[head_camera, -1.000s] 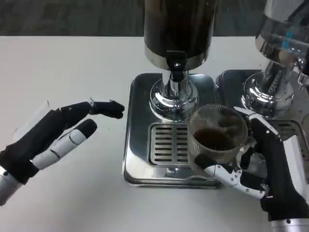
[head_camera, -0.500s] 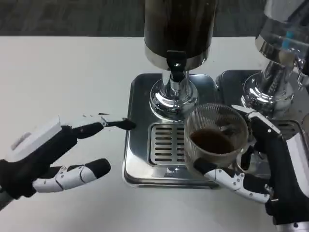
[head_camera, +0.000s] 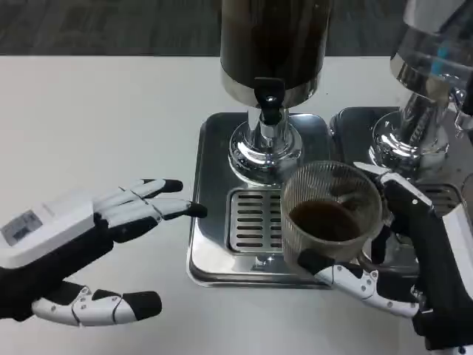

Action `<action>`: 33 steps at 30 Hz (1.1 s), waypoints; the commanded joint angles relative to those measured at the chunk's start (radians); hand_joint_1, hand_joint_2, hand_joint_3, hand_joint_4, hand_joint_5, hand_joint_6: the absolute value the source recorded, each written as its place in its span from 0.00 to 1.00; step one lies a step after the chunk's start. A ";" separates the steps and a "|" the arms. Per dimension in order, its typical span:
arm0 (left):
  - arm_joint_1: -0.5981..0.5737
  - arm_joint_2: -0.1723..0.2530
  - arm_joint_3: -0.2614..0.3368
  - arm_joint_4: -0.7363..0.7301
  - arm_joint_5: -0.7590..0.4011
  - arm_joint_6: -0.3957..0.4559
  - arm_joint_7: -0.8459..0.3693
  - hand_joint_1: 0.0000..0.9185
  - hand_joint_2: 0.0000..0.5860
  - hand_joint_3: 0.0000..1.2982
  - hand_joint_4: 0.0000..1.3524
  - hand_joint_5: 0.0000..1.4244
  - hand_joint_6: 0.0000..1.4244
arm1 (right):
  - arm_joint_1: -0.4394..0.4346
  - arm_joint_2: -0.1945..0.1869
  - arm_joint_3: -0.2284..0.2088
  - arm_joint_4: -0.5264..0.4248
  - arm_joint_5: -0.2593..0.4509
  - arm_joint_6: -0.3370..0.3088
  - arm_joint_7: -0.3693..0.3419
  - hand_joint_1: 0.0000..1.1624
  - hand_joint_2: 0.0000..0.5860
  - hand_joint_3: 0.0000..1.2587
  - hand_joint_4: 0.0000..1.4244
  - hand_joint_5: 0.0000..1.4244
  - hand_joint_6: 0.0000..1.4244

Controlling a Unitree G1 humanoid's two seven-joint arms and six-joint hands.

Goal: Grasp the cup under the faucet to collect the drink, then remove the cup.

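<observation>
Chrome faucet [head_camera: 269, 100] is clear of the cup [head_camera: 331, 214] gripped by right hand [head_camera: 414, 259]; left hand [head_camera: 81, 255] spread empty.

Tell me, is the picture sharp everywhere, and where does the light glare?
Head view: bright glare on the chrome dispenser base and the steel drip tray; the clear cup in the right robot hand looks slightly soft; the dark tank up top is dim.

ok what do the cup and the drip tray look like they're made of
Cup: looks like clear plastic or glass with fine vertical ribbing; the dark drink shows through its wall. Drip tray: polished metal, probably stainless steel, going by its mirror-like reflections and slotted grate.
</observation>
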 commanded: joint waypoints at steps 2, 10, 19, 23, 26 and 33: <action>0.009 0.043 -0.021 0.009 0.016 -0.050 0.033 0.00 0.28 0.10 0.02 0.01 0.03 | 0.009 0.003 -0.011 -0.056 0.035 -0.015 0.008 0.76 0.28 0.48 0.48 0.62 0.85; 0.027 0.081 -0.044 -0.006 0.013 -0.097 0.050 0.00 0.28 0.07 0.00 0.00 0.01 | 0.022 -0.001 -0.020 -0.077 0.041 -0.014 0.025 0.77 0.28 0.48 0.48 0.62 0.85; 0.057 0.124 -0.081 -0.035 -0.012 -0.121 0.058 0.00 0.28 0.06 0.00 0.00 0.01 | 0.030 0.005 -0.025 -0.083 0.044 -0.020 0.028 0.77 0.27 0.49 0.49 0.63 0.86; 0.067 0.137 -0.093 -0.045 -0.020 -0.123 0.067 0.00 0.28 0.06 0.00 0.00 0.01 | 0.036 0.007 -0.025 -0.091 0.045 -0.021 0.028 0.77 0.26 0.49 0.50 0.63 0.87; 0.074 0.144 -0.100 -0.052 -0.024 -0.123 0.074 0.00 0.28 0.06 0.00 0.00 0.01 | 0.041 0.008 -0.025 -0.097 0.045 -0.021 0.028 0.78 0.26 0.49 0.50 0.63 0.87; 0.083 0.151 -0.104 -0.066 -0.031 -0.120 0.085 0.00 0.27 0.07 0.00 0.00 0.01 | 0.044 0.009 -0.026 -0.105 0.050 -0.019 0.030 0.79 0.25 0.50 0.50 0.63 0.88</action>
